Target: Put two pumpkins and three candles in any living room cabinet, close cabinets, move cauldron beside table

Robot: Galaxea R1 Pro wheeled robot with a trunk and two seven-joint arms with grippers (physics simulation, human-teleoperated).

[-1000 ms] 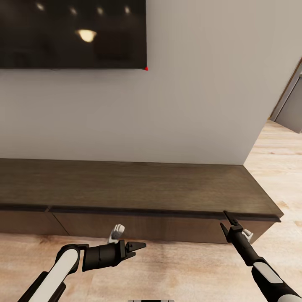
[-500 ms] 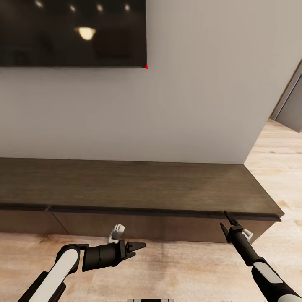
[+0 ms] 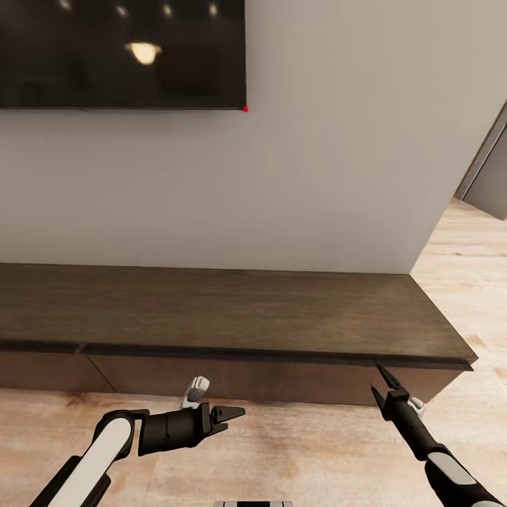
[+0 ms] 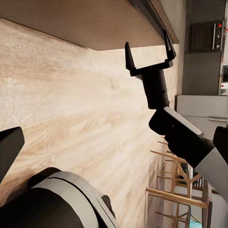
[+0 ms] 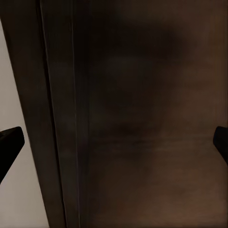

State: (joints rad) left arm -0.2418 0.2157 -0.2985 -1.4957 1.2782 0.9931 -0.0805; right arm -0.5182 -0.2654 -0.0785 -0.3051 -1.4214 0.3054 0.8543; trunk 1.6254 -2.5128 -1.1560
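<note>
Two open hands [image 3: 381, 382] [image 3: 229, 414], both empty

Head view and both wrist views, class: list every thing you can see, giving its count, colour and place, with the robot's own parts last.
Cabinet: one, dark brown wood, long and low against the wall, drawer fronts shut.
Screen: one, black and glossy, on the wall above the cabinet.
Wall: pale grey, behind the cabinet.
Floor: light wood planks, before the cabinet.
Chairs: pale wood frames, far off in the left wrist view; count unclear.
Left pincer: one, black, open, low over the floor.
Right pincer: one, black, open, at the cabinet's front edge near its right end.
</note>
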